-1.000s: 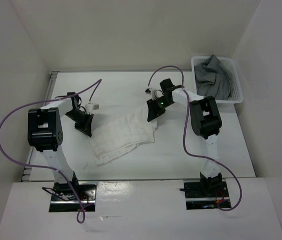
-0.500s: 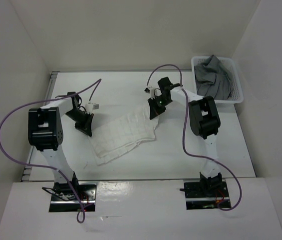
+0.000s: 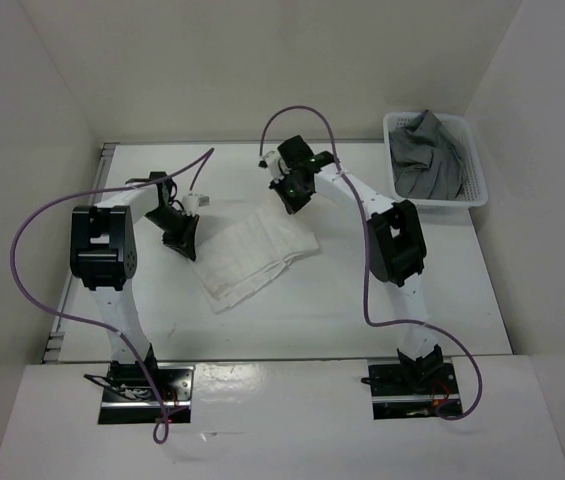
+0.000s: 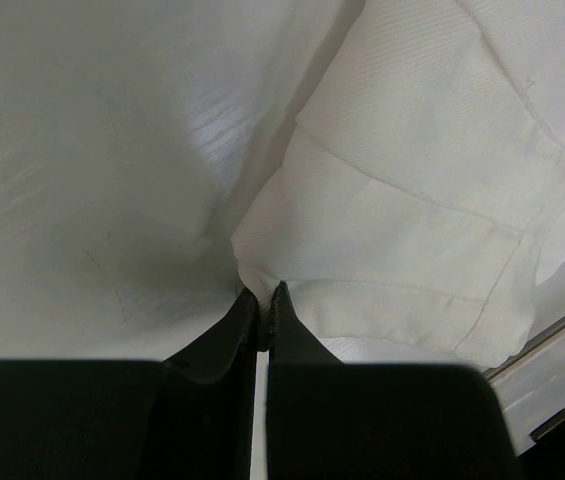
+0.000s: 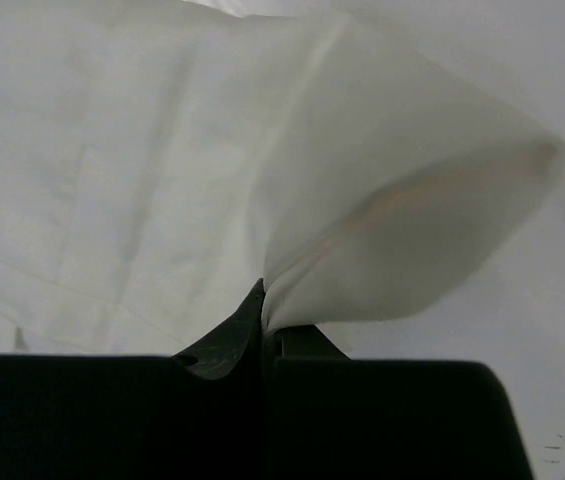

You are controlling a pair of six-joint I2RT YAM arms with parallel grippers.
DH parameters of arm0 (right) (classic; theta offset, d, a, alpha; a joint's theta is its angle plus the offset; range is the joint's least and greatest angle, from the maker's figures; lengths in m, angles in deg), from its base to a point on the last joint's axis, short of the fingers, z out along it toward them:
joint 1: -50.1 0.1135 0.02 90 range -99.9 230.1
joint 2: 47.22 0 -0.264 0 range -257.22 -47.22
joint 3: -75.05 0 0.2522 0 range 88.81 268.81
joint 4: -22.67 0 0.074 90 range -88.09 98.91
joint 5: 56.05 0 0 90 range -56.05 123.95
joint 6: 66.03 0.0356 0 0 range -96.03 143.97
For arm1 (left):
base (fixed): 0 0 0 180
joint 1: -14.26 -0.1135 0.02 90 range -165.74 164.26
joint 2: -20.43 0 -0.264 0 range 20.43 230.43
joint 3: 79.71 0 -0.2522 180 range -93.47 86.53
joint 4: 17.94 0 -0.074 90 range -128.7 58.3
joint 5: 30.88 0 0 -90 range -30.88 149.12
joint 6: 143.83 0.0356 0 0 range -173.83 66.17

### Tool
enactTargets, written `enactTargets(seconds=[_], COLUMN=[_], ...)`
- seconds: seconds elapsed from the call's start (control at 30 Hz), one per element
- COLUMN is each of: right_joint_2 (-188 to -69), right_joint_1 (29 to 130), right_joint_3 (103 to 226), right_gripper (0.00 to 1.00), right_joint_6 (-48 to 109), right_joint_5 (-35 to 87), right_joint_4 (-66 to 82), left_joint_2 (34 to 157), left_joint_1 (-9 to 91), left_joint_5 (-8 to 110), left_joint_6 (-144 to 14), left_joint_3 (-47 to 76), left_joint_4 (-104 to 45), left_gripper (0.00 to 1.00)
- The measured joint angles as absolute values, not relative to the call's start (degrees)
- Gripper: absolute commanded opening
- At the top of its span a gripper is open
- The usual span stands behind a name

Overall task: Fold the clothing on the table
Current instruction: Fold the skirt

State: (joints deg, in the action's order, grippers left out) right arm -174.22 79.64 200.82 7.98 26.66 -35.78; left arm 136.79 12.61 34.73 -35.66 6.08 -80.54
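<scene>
The clothing (image 3: 252,255), a white pleated piece, lies slanted across the middle of the table (image 3: 412,310), part of it lifted between the two arms. At its left corner my left gripper (image 3: 186,240) is shut on the fabric; the left wrist view shows the cloth (image 4: 402,210) pinched between the black fingertips (image 4: 284,305) of my left gripper (image 4: 263,300). At the far upper edge my right gripper (image 3: 292,203) is shut on the clothing too. In the right wrist view a loop of cloth (image 5: 402,220) balloons up from the closed jaws of that gripper (image 5: 265,300).
A white mesh basket (image 3: 472,185) with a grey garment (image 3: 427,155) stands at the back right corner. A metal rail (image 3: 102,160) runs along the table's left edge. Purple cables (image 3: 37,270) arc over both arms. White walls enclose the table.
The right gripper has shut on the clothing's far edge and carried it toward the back left. The left gripper moved right and back with its corner. The cloth is now narrower.
</scene>
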Motion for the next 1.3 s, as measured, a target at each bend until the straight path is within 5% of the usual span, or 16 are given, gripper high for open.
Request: enactTargets(seconds=[0.6, 1.3], right_joint_2=[-181.3, -190.0], right_joint_1=[93.5, 102.9], right_joint_3=[232.0, 239.3], right_gripper=[0.0, 0.0], right_joint_6=[6.3, 5.1], right_joint_5=[18.6, 11.9], right_joint_4=[-56.3, -64.1], left_joint_2=[138.1, 138.1], left_joint_1=[12.7, 12.7], left_joint_5=[33.3, 32.5], left_joint_6=[-38.9, -39.3], left_joint_3=[4.7, 4.9], left_joint_4=[-80.5, -79.7], left_gripper=[0.03, 0.04])
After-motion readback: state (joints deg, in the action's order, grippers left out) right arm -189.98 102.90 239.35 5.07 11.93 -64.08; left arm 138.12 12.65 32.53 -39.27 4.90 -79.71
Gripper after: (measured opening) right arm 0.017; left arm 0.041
